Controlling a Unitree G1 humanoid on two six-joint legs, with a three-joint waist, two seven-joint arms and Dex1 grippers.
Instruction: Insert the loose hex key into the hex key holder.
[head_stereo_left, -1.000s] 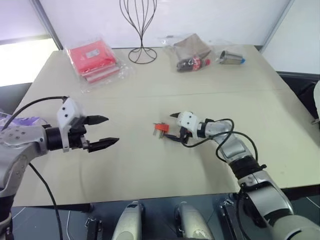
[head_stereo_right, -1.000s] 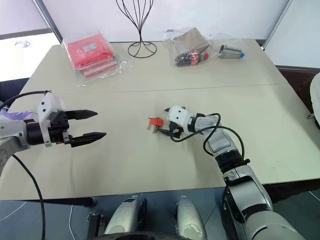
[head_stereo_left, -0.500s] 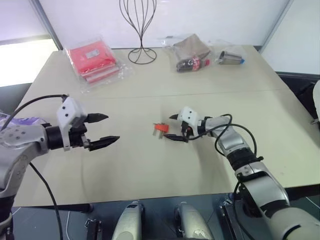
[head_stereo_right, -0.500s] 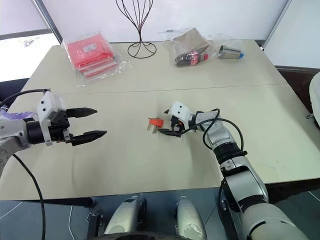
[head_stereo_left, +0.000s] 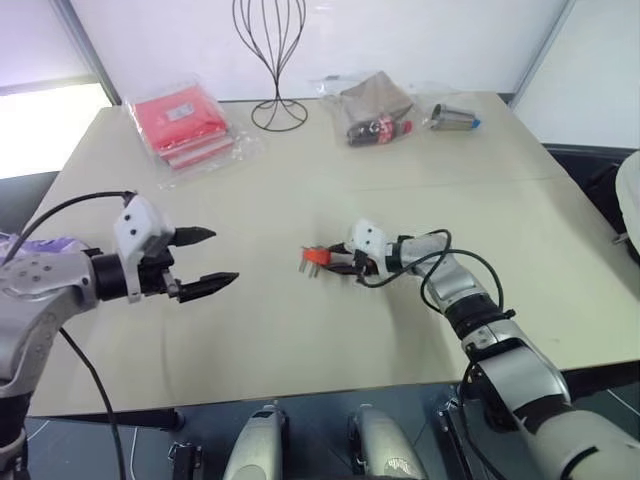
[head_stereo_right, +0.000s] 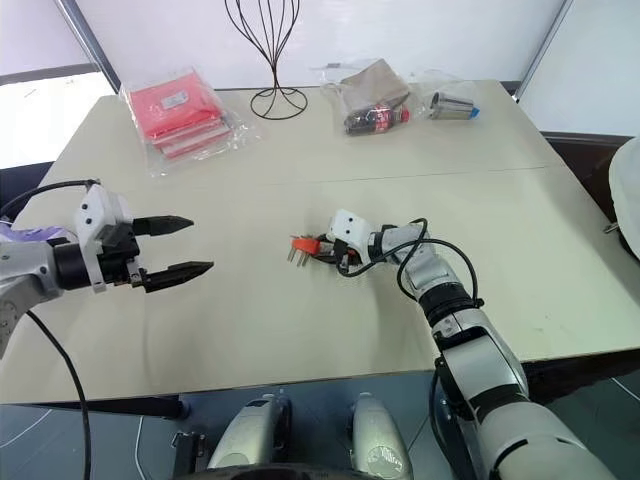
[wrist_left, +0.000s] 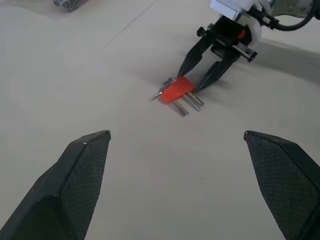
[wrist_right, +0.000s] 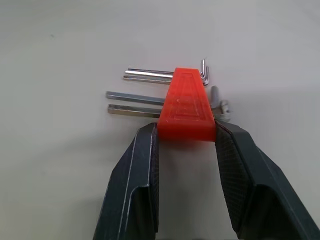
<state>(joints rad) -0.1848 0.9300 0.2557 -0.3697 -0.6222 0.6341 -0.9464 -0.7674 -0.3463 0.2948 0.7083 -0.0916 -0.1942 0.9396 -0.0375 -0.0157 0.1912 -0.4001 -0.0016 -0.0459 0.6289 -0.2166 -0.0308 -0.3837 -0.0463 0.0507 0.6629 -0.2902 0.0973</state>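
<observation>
A pale beige worktop (head_stereo_left: 300, 360) is carrying everything. The hex key holder (head_stereo_left: 318, 256) is lying on it at the right end effector's (head_stereo_left: 340, 258) fingertips. Far beyond that end effector, red packets (head_stereo_left: 185, 122), a wire stand (head_stereo_left: 272, 60), a bagged bottle (head_stereo_left: 372, 128) and a small metal canister (head_stereo_left: 452, 120) are sitting along the far edge.

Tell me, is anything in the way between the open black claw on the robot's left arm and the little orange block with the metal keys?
Nothing visible is. Bare beige table top lies between the open left gripper and the small orange plastic hex key holder. The right gripper comes in from the holder's other side, its black fingers closed on the wide end.
</observation>
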